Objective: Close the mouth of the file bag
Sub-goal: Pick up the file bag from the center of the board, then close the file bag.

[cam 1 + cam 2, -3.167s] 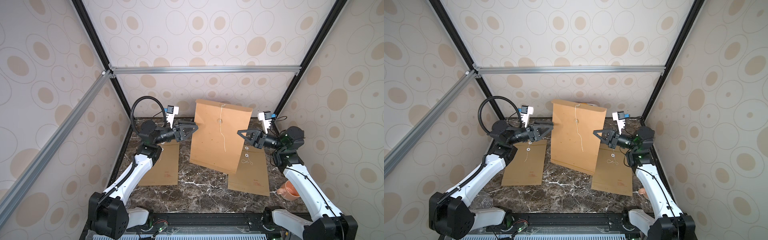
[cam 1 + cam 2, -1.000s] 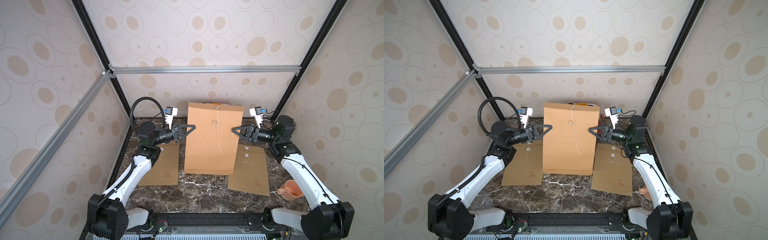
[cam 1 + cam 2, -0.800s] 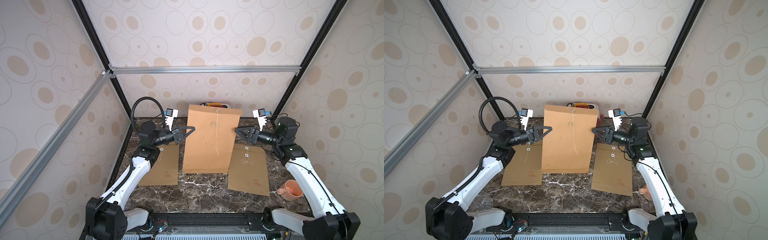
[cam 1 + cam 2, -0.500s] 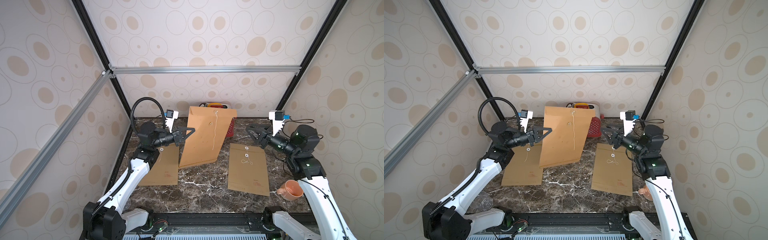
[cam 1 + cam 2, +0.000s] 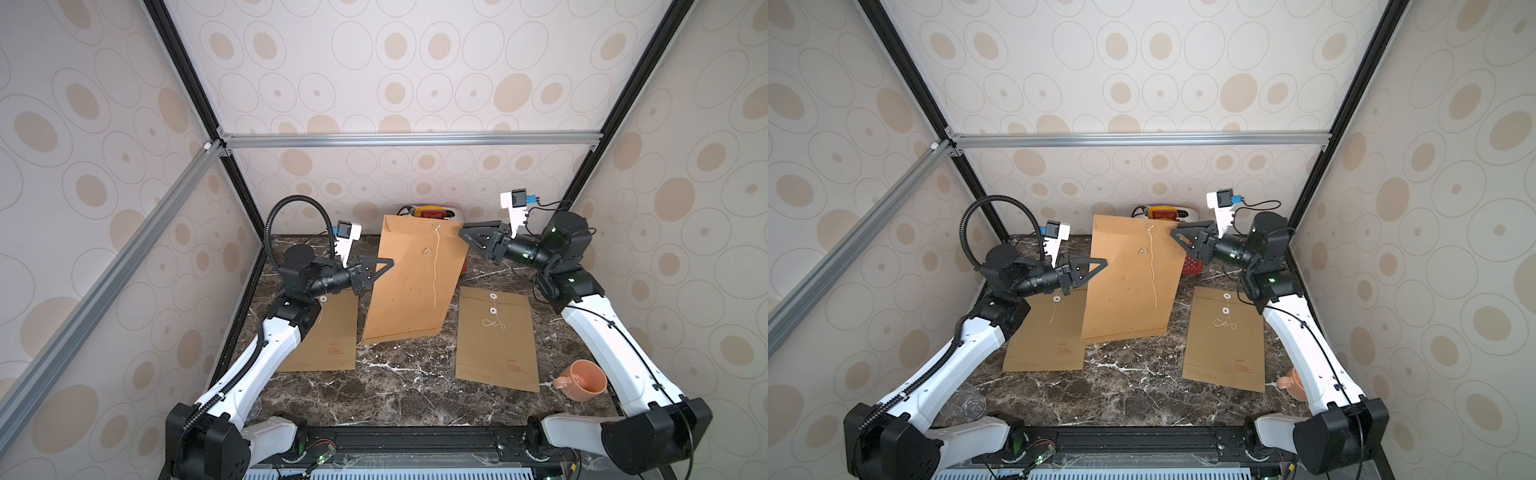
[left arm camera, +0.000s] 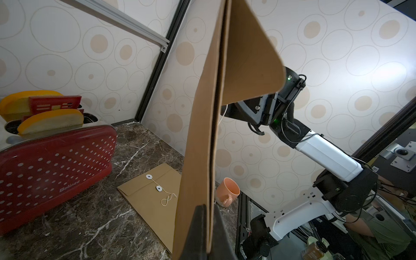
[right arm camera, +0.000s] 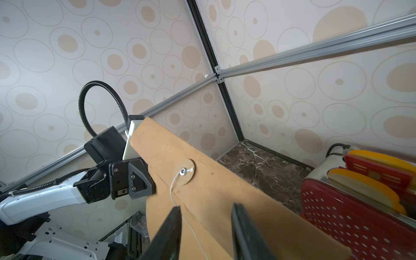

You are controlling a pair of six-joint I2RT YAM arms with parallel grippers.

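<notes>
Compared with half a second ago, the big change is the right arm. Back then it's swung well clear. Now the right gripper point(image 5: 463, 233) is back at the upper corner of the file bag point(image 5: 411, 286) on its own side, jaws apart. In the right wrist view its fingers point(image 7: 173, 225) stand spread in front of the bag's face, with the string point(image 7: 171, 190) passing just beside one. Can't tell if anything touches. The left gripper point(image 5: 388, 264) hasn't budged and is clamped on the bag's opposite edge. The left wrist view shows the paper pinched between its fingers point(image 6: 198, 231).

The bag is up over the middle of the table point(image 5: 399, 382), between the arms, standing on end. Its long axis is roughly vertical, leaning so the top sits toward the right arm, same lean as before. The mouth end is up and the string dangles loose down the front. Can't tell whether the bottom edge rests on the marble.

Containers: the red toaster point(image 6: 56, 166) at the back has yellow slices point(image 6: 51, 120) standing in its slots. The orange mug point(image 5: 582, 380) sits near the right arm's base, mouth up, just its own orange showing inside. Two more lie flat: the left envelope point(image 5: 328, 336) under the left arm and the right envelope point(image 5: 494, 336) beside the right arm.
</notes>
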